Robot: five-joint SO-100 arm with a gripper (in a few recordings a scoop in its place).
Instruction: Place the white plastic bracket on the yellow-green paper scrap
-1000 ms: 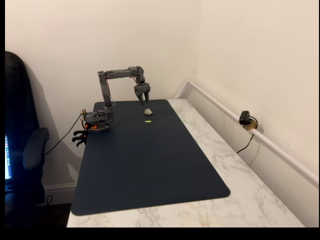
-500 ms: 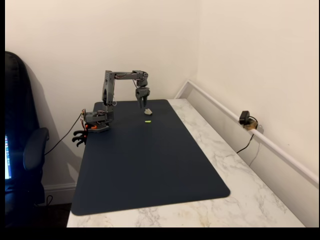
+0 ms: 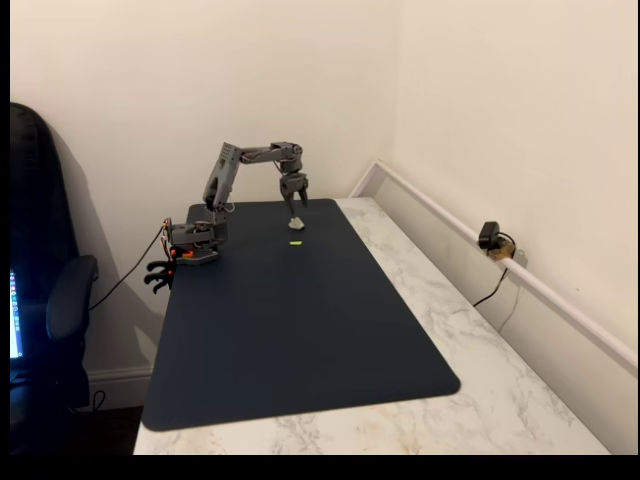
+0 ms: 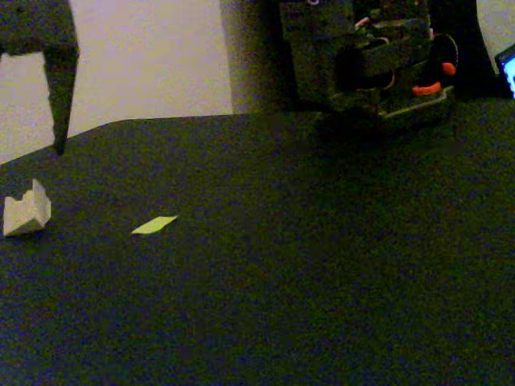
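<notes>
The white plastic bracket (image 3: pixel 297 225) lies on the dark mat (image 3: pixel 300 320) near its far edge; it is a pale notched block (image 4: pixel 26 211) at the left edge of a fixed view. The yellow-green paper scrap (image 3: pixel 296 242) lies flat a short way nearer the camera, apart from the bracket (image 4: pixel 153 225). My gripper (image 3: pixel 297 211) hangs pointing straight down just above the bracket, open and empty. One dark finger (image 4: pixel 58 104) shows above and slightly right of the bracket, its tip clear of the mat.
The arm's base (image 3: pixel 195 243) is clamped at the mat's far left corner, with cables trailing off the edge (image 4: pixel 378 64). White marble table (image 3: pixel 450 300) extends to the right. A small camera (image 3: pixel 490 238) sits by the wall rail. A dark chair (image 3: pixel 45 300) stands left.
The arm has stretched forward and the gripper has swung right and down, from left of the bracket to right above it. Bracket and scrap have not moved.
</notes>
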